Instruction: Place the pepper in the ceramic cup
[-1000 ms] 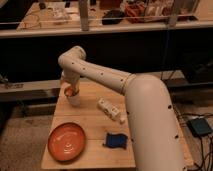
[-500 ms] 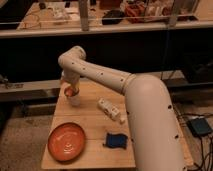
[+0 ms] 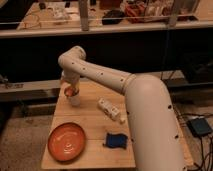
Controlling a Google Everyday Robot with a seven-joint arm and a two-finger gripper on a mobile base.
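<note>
The small white ceramic cup [image 3: 74, 99] stands at the far left of the wooden table [image 3: 95, 125]. The orange-red pepper [image 3: 69, 91] sits right at the cup's mouth, just under my gripper [image 3: 69, 86]. The gripper hangs straight above the cup at the end of the white arm, which reaches in from the lower right. I cannot tell whether the pepper rests in the cup or is held just above it.
A large flat orange plate [image 3: 66, 141] lies at the table's front left. A white elongated boxy object [image 3: 110, 109] lies mid-table and a dark blue object [image 3: 116, 140] near the front. A metal rail and cluttered benches stand behind.
</note>
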